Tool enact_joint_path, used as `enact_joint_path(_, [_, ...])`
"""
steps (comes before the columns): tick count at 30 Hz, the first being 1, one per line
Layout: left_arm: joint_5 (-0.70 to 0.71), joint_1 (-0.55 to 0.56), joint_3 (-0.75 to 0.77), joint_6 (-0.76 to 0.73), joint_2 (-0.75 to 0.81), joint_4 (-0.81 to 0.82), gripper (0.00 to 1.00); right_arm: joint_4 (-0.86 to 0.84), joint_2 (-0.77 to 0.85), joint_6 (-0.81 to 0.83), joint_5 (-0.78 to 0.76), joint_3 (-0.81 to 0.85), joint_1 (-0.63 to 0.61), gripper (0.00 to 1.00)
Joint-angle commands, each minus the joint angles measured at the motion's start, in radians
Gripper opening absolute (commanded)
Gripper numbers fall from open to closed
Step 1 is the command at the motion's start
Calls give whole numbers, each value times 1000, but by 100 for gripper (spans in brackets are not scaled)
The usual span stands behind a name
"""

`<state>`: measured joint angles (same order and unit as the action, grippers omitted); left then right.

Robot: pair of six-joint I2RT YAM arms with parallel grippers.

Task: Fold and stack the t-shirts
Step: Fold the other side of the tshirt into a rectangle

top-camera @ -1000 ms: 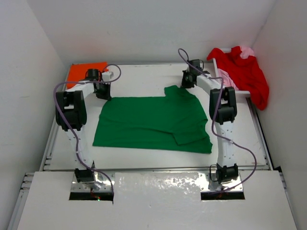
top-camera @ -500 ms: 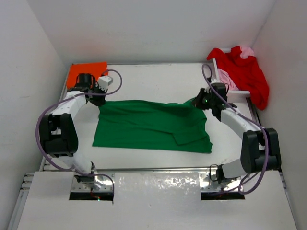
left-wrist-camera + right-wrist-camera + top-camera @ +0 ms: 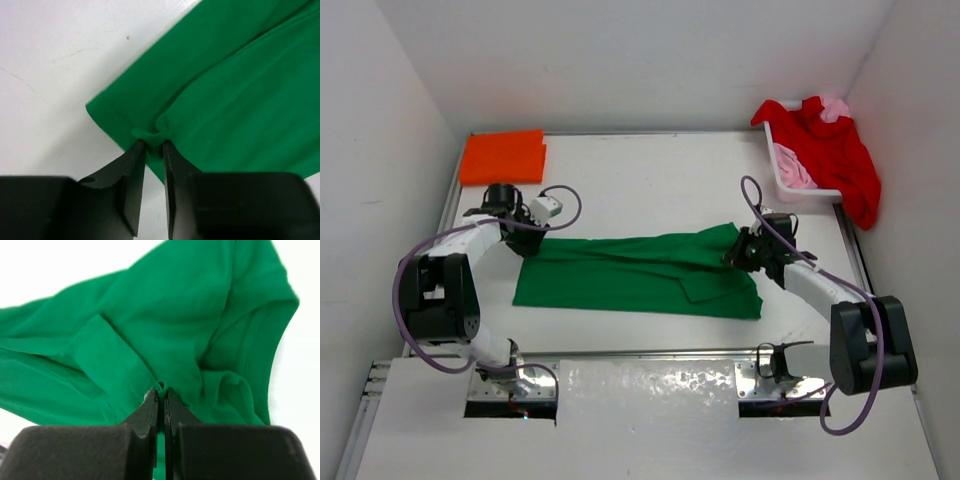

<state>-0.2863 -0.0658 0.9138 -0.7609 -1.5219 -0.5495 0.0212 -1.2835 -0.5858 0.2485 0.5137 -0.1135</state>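
Observation:
The green t-shirt (image 3: 630, 270) lies across the middle of the table, its far edge brought forward over the near half into a long narrow band. My left gripper (image 3: 525, 238) is low at the shirt's left end. Its jaws stand a little apart in the left wrist view, with a small pucker of green cloth (image 3: 150, 134) at the left gripper's (image 3: 154, 144) tips. My right gripper (image 3: 732, 255) is shut on a fold of the green t-shirt (image 3: 165, 315) at its right end; the right gripper's (image 3: 161, 391) tips pinch the cloth. A folded orange t-shirt (image 3: 502, 156) lies at the far left corner.
A white basket (image 3: 790, 185) stands at the far right, with a red t-shirt (image 3: 830, 150) draped over it and a light pink t-shirt (image 3: 795, 172) inside. Walls close in the table on the left, back and right.
Both grippers pulled the green shirt's far edge toward the near side, folding it over. The left jaws, shut before, have parted slightly.

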Motion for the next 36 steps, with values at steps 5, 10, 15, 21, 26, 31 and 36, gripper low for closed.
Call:
enact_joint_path(5, [-131,-3,81,-191,35,-231,32,-72,-23,-13,34,-9,0,0])
enact_joint_path(10, [-168,-6,135,-267,20,-368,32,-55,-31,7,26,2,0,0])
enact_joint_path(15, [-3,-6,161,-109,-37,-186,35,-56,-33,6,25,5,1,0])
enact_joint_path(21, [10,-5,218,-144,-40,-196,50,-52,-45,9,29,0,0,0])
enact_joint_path(26, [-8,-5,237,-184,-89,-250,56,-52,-50,7,25,-4,1,0])
enact_joint_path(31, [29,-5,221,-176,-176,-253,51,-34,-59,20,21,20,0,0])
enact_joint_path(36, [-2,-5,237,-187,-195,-296,34,-24,-62,29,15,39,0,0])
